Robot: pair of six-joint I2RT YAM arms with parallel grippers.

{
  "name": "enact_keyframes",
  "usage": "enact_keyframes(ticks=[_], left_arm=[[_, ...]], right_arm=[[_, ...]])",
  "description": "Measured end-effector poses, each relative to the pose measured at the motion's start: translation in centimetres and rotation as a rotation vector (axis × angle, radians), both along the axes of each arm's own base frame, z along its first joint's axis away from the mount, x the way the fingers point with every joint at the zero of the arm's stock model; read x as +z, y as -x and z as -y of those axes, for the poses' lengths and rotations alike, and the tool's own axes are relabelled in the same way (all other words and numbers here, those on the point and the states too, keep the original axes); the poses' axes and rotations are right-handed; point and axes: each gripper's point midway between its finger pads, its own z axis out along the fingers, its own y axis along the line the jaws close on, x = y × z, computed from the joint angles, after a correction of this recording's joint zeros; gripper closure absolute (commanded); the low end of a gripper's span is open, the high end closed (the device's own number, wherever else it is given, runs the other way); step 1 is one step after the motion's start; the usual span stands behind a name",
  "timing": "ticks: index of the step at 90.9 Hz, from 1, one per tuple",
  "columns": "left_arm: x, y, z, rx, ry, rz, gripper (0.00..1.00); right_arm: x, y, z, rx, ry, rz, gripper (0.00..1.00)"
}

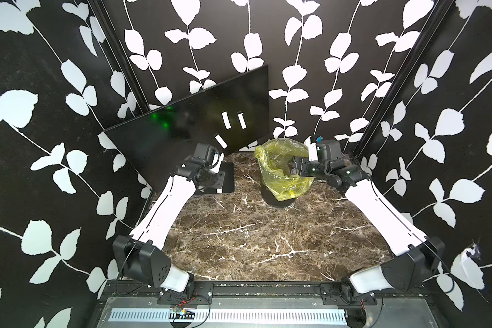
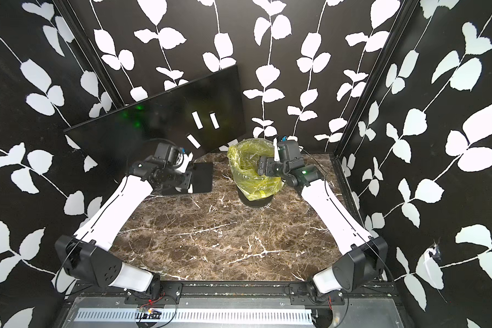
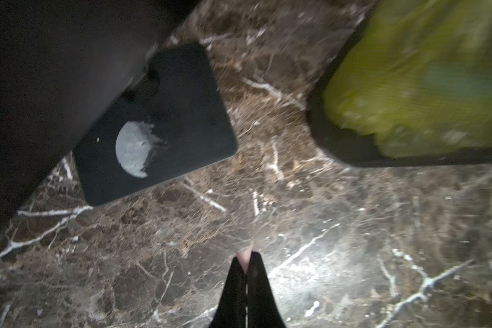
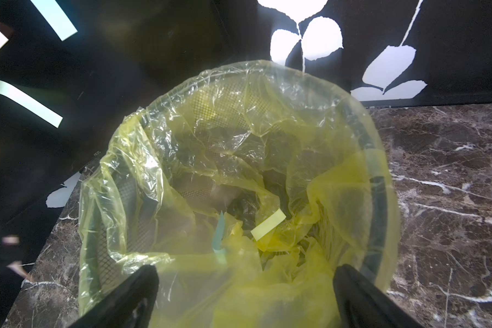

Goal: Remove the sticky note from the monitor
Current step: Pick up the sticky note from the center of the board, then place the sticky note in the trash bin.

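Left gripper [image 3: 246, 262] clamps only a sliver of the sticky note [image 3: 246, 251]; swinging fast to the bin [image 3: 338, 147] alongside could drop it. Right gripper [image 4: 246, 272] gapes open.

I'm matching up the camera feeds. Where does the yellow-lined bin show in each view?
Top view: yellow-lined bin mid-picture, just right of the monitor.
Top view: bin mid-picture too, right of the monitor.
Left wrist: bin blurred, across the marble from the monitor's stand base.
Right wrist: bin fills the picture, seen from above its mouth.
Shared landmark: the brown marble tabletop under it.
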Motion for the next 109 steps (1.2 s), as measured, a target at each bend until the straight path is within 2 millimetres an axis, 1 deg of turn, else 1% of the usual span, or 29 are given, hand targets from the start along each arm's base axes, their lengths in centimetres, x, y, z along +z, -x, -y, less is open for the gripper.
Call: enact_keyframes(ticks=[9,15,20,24,27,31,37,42,48,53,57,62,65,70,72,76,82,94,109], left_arm=[[7.4,-1.2,4.0,-0.064,0.118,0.15,1.0],[11.7,-1.7,6.5,-0.109,0.196,0.245,1.0],[14.2,-2.0,8.5,-0.147,0.262,0.304,1.0],[15.4,-2.2,9.8,-0.17,0.305,0.33,1.0],[15.8,-2.5,10.9,-0.19,0.336,0.339,1.0],[16.0,-2.9,12.5,-0.215,0.367,0.34,1.0],[15.6,-4.1,15.0,-0.246,0.401,0.337,1.0],[14.6,-5.2,17.1,-0.268,0.426,0.328,1.0],[12.8,-6.4,19.5,-0.282,0.456,0.304,1.0],[11.2,-7.4,21.1,-0.282,0.477,0.29,1.0],[10.4,-8.0,22.1,-0.28,0.494,0.289,1.0],[9.5,-8.8,23.3,-0.281,0.515,0.288,0.95],[9.1,-9.1,23.9,-0.282,0.527,0.292,0.89],[8.6,-9.6,24.6,-0.281,0.544,0.29,0.77],[8.3,-9.7,24.9,-0.281,0.549,0.286,0.7],[8.0,-9.8,25.1,-0.278,0.555,0.281,0.6],[7.9,-9.8,25.4,-0.284,0.558,0.283,0.49],[8.3,-9.9,25.4,-0.298,0.556,0.302,0.35],[8.0,-9.9,25.2,-0.309,0.513,0.322,0.27]], right_arm=[[0.2,0.2,0.4,-0.008,0.017,0.0,0.02],[0.6,0.3,0.7,-0.018,0.028,0.008,0.02],[1.1,0.4,1.1,-0.03,0.041,0.019,0.02],[1.7,0.5,1.5,-0.042,0.048,0.034,0.02],[2.2,0.6,1.9,-0.053,0.055,0.048,0.02],[2.9,0.8,2.3,-0.068,0.061,0.066,0.02],[4.0,0.9,3.0,-0.088,0.069,0.094,0.02],[4.9,1.0,3.4,-0.103,0.072,0.117,0.02],[5.7,1.0,3.7,-0.116,0.074,0.137,0.02],[6.1,1.0,3.9,-0.125,0.076,0.147,0.02],[6.1,1.0,4.0,-0.131,0.079,0.148,0.02],[6.1,0.9,4.1,-0.134,0.084,0.149,0.02],[6.1,0.9,4.2,-0.137,0.087,0.149,0.02],[6.1,0.9,4.3,-0.141,0.092,0.15,0.02],[6.1,0.9,4.3,-0.142,0.094,0.15,0.02],[6.1,0.9,4.4,-0.145,0.099,0.152,0.02],[6.1,0.9,4.6,-0.148,0.106,0.152,0.02],[6.3,0.8,4.8,-0.153,0.108,0.158,0.02],[6.0,0.4,4.6,-0.152,0.112,0.15,0.02]])
